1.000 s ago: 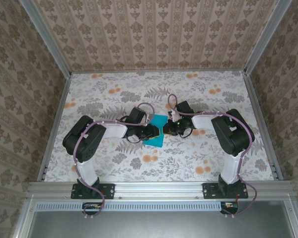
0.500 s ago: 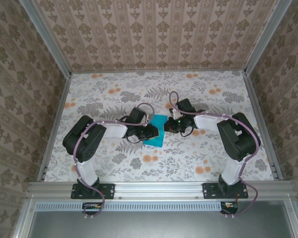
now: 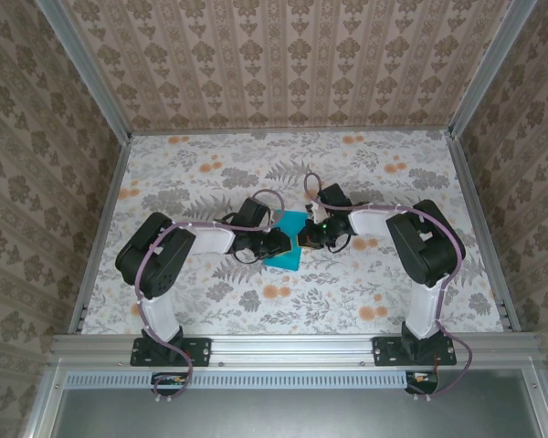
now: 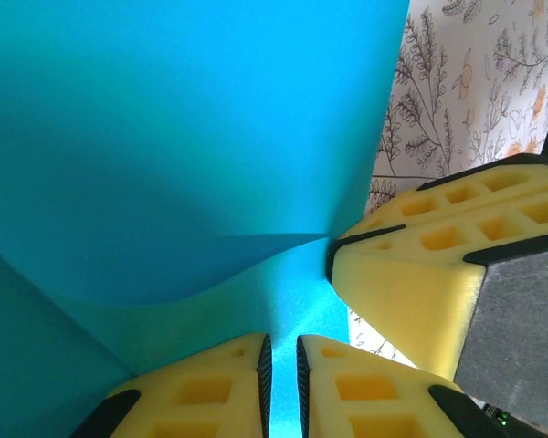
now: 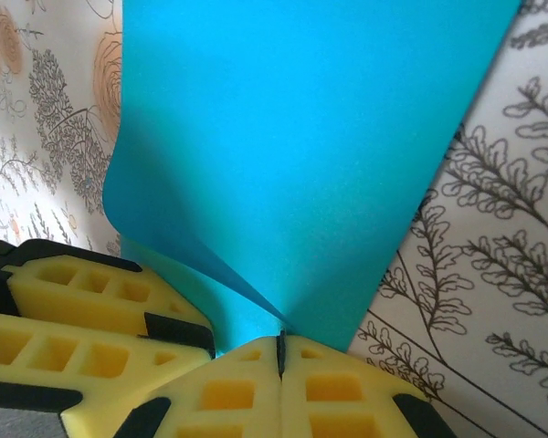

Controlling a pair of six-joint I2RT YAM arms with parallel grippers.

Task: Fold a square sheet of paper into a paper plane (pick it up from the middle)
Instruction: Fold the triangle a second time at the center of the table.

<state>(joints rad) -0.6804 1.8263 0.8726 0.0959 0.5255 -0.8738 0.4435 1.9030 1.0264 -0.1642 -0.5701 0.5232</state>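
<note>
Teal paper sits midway on the surface from above, with my left end effector and right end effector meeting over it. Left wrist: my pads stand narrow, the sheet running between them, not pinched. Right wrist: my right end effector is clamped on a raised ridge, holding the fold.

Right fingers pinch the buckled square sheet of paper.
</note>
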